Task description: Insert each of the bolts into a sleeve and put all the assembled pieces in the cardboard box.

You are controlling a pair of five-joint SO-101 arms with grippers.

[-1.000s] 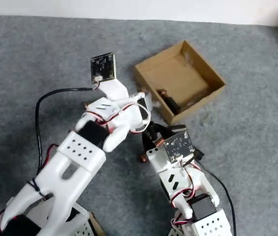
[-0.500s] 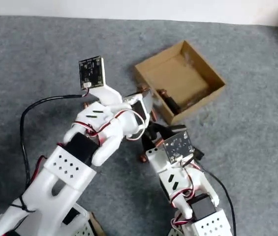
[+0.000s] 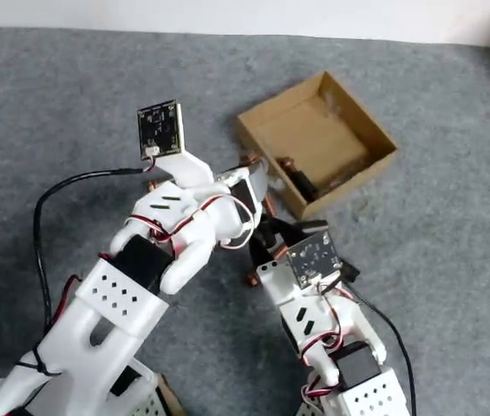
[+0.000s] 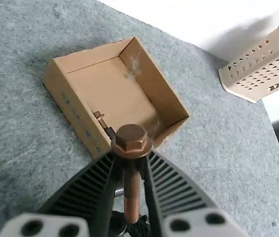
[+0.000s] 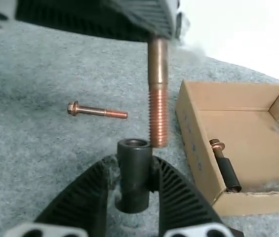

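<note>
My left gripper (image 4: 129, 163) is shut on a copper bolt (image 4: 131, 140), head up and thread down. In the right wrist view that bolt (image 5: 157, 98) hangs with its threaded tip level with the rim of a black sleeve (image 5: 134, 170), at the edge of the bore and not inside it. My right gripper (image 5: 133, 173) is shut on the upright sleeve. In the high view both grippers meet just in front of the cardboard box (image 3: 266, 152). One bolt-and-sleeve piece (image 5: 224, 167) lies in the box (image 5: 193, 133). A loose bolt (image 5: 97, 110) lies on the carpet.
Grey carpet covers the table. Another copper bolt (image 3: 251, 277) lies by the right arm's wrist. A beige perforated holder (image 4: 262, 74) stands beyond the box, on the carpet near its far edge. The left arm's black cable (image 3: 58, 217) loops over the carpet.
Over the last second the left arm swung its wrist camera leftward and raised the bolt a little at the right gripper's sleeve. Since half a second ago hardly anything has moved.
</note>
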